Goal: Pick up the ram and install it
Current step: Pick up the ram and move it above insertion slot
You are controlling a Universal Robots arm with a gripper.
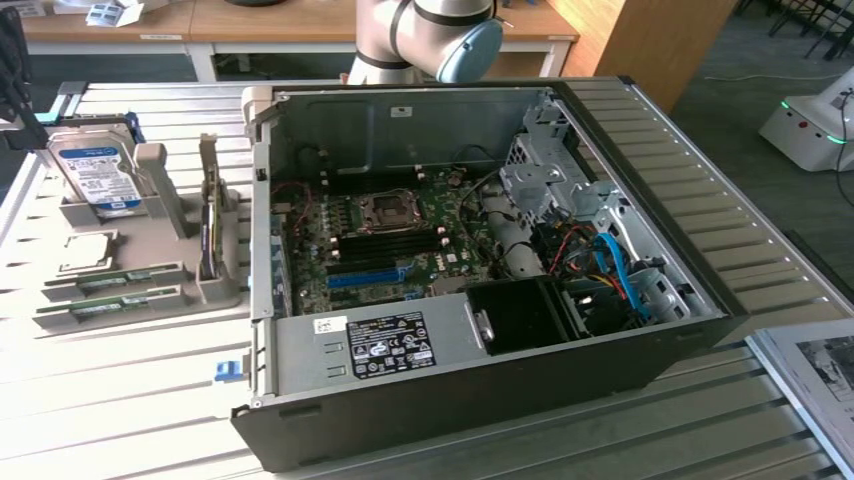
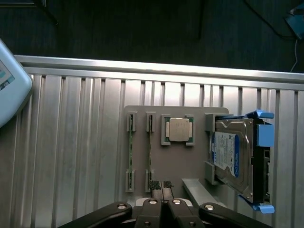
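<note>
Two ram sticks stand on edge in the slots of a grey holder tray (image 2: pixel 190 164): one ram stick (image 2: pixel 131 152) and a second ram stick (image 2: pixel 150 151) beside it. In the exterior view the same green sticks (image 1: pixel 114 281) (image 1: pixel 107 306) lie at the tray's near end, on the exterior view's left. My gripper (image 2: pixel 160 184) hangs above the tray edge, high up and well away from the sticks. Its black fingers are shut together with nothing between them. The arm's joint (image 1: pixel 427 35) shows behind the computer case.
The open computer case (image 1: pixel 667 330) lies on the slatted metal table (image 1: pixel 120 400), motherboard (image 1: pixel 380 245) exposed. The tray also carries a silver processor chip (image 2: pixel 179 129) and a blue-labelled hard drive (image 2: pixel 232 159). A grey device (image 2: pixel 9 85) sits at the table edge.
</note>
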